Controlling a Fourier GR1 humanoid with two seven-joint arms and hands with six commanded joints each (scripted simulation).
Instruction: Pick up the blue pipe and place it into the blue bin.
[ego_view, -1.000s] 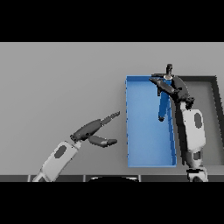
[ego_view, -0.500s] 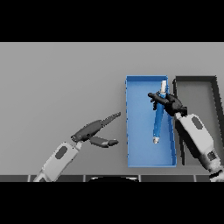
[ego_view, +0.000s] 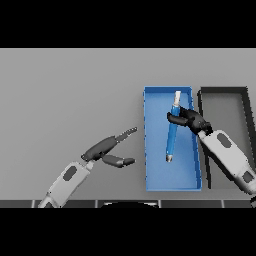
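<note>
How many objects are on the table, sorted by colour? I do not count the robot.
Blue: 2, the blue bin and the blue pipe, which the right hand holds over this bin.
Black: 1, the black bin to the right.
Total: 3

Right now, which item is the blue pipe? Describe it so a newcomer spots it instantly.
On the grey table, find the blue bin beside the black bin. Over the blue bin's middle is the blue pipe, a slim rod with pale ends, gripped near its top by the right robot hand. It is the only long thin item there.
</note>
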